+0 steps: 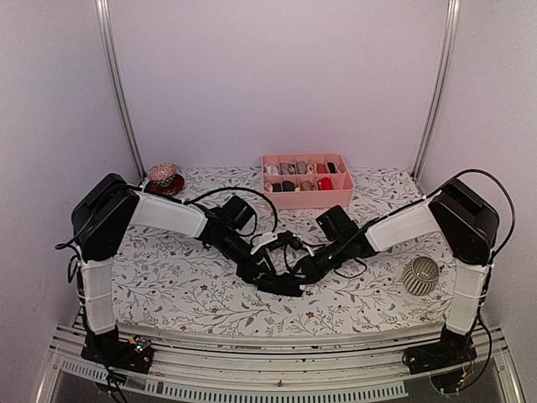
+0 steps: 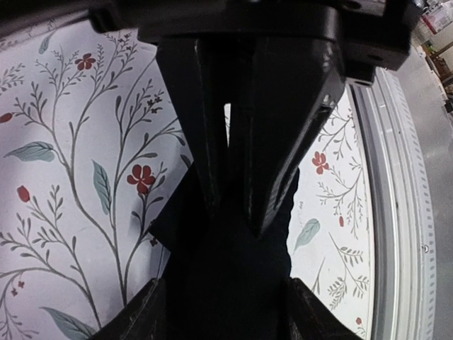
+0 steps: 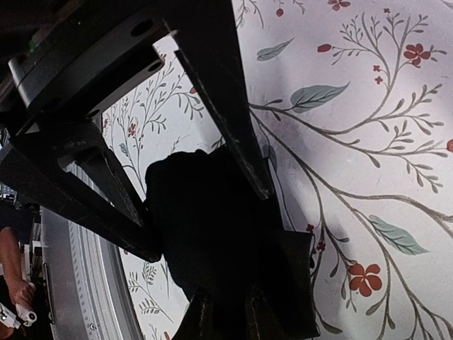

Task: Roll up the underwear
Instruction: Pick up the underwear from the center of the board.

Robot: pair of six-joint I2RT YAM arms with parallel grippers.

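Underwear: one black fabric bundle, bunched up on the floral tablecloth, mid-table toward the near edge, between the two arms. Waistband not visible, so can't tell which pair.
Left gripper: fingers about half open and closing, one on each side of the black fabric.
Right gripper: jaws nearly closed on part of the bundle. Fabric fills the gap and touches both fingers, looks held.
Arms: both reach inward and meet at the bundle from opposite sides, grippers just beside each other.
Pink tray: at the far edge, small rolled bundles in its compartments, well apart from the grippers.
Grey ribbed object: on the cloth near the right arm.
Red-and-pink item: far left corner, too small to tell what it is.
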